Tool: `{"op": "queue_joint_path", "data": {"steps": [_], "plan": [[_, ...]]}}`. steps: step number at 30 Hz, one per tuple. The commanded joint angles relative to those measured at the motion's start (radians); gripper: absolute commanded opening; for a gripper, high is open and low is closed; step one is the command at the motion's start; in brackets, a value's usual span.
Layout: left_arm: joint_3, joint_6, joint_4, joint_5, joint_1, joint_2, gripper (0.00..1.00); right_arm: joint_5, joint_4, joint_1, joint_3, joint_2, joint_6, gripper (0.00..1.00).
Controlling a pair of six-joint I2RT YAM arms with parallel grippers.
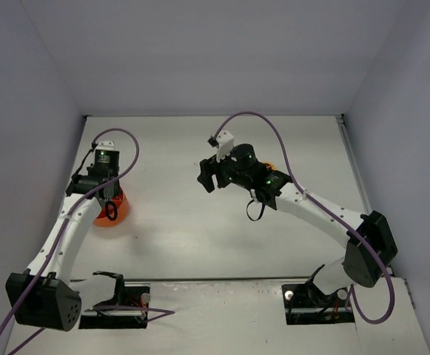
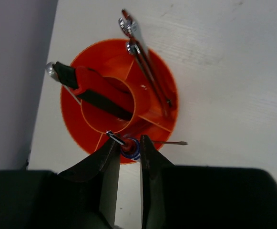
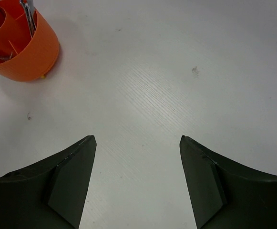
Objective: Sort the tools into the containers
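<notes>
The round orange-red tub (image 2: 150,102) stands at the table's left and also shows in the top view (image 1: 118,212) and the right wrist view (image 3: 33,52). Two silver wrenches (image 2: 142,59) lean in its right compartment. The red-and-black knife-like tool (image 2: 88,88) stands in the centre cup. My left gripper (image 2: 128,143) hangs over the tub's near rim, shut on the blue-and-red handle of a small screwdriver (image 2: 130,148). A thin flat-tipped shaft (image 2: 174,142) sticks out to the right of it. My right gripper (image 3: 137,139) is wide open and empty over bare table. The tape measure is partly hidden behind the right arm in the top view.
The left wall runs close beside the tub (image 2: 14,71). The right arm (image 1: 303,203) reaches across the table's middle, its gripper (image 1: 209,176) well right of the tub. White table surface (image 3: 167,71) lies under and around the right gripper.
</notes>
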Motion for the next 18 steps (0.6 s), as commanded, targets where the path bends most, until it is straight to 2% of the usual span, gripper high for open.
{"op": "queue_joint_path", "data": {"steps": [1, 5, 12, 17, 18], "plan": [[-0.055, 0.066, 0.125, -0.146, 0.006, -0.052, 0.00, -0.010, 0.049, -0.009, -0.007, -0.024, 0.008, 0.68], [-0.105, 0.075, 0.182, -0.158, 0.006, -0.056, 0.00, -0.021, 0.049, -0.023, -0.020, -0.027, 0.007, 0.68], [-0.151, 0.055, 0.182, -0.167, 0.006, -0.029, 0.00, -0.034, 0.049, -0.055, -0.045, -0.040, 0.005, 0.68], [-0.181, 0.043, 0.182, -0.161, 0.006, -0.046, 0.08, -0.038, 0.049, -0.076, -0.053, -0.043, 0.007, 0.68], [-0.185, 0.040, 0.180, -0.157, 0.006, -0.056, 0.12, -0.037, 0.049, -0.082, -0.054, -0.043, 0.009, 0.68]]}}
